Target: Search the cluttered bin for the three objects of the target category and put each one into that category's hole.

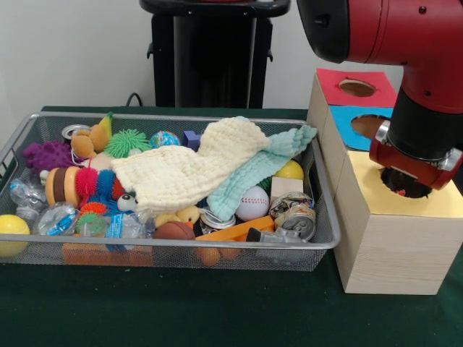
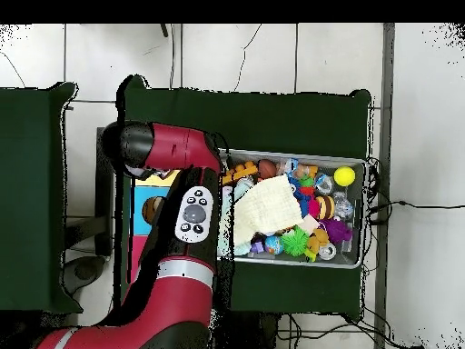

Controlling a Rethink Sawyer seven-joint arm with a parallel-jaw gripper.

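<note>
The wire mesh bin (image 1: 181,244) sits on the green table, full of clutter; it also shows in the overhead view (image 2: 363,214). A cream waffle-knit cloth (image 1: 195,166) lies spread on top of the pile, also visible in the overhead view (image 2: 263,207). A mint-green waffle-knit cloth (image 1: 253,170) drapes beside it toward the bin's right end. The dotted white cloth is not visible. My gripper (image 1: 405,184) is lowered into the hole of the yellow-topped wooden box (image 1: 376,184), right of the bin. The wrist covers the hole, and whatever is in the gripper is hidden.
A blue-topped box (image 1: 362,124) and a red-topped box (image 1: 354,87) stand behind the yellow one. The bin holds a baseball (image 1: 252,203), crushed cans (image 1: 293,212), a yellow ball (image 1: 12,228), a green spiky ball (image 1: 126,142) and a fuzzy blue toy (image 1: 108,189).
</note>
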